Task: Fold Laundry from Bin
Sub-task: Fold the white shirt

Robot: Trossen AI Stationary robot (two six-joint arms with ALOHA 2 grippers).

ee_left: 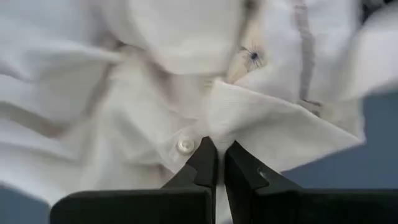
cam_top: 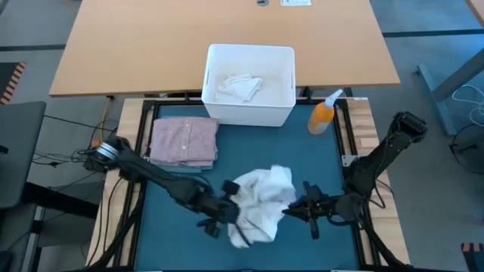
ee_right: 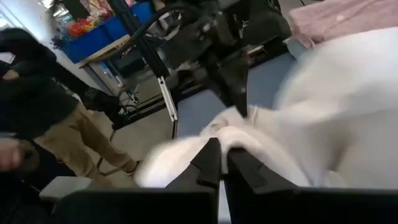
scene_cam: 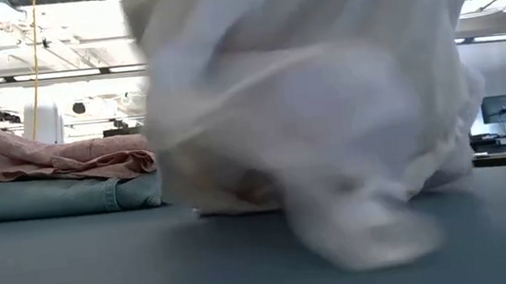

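White buttoned shirt [cam_top: 261, 198] bunched mid-mat on the desk, pinched at opposite edges by left end effector [ee_left: 216, 163] and right end effector [ee_right: 221, 160], both clamped tight. Best lifted evenly and drawn apart to spread flat before folding.

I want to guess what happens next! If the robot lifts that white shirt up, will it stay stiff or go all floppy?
Probably floppy: the white shirt is already crumpled and sagging between the left gripper and right gripper, both shut on it. It likely weighs little, since thin pinches hold it. It may slip a bit.
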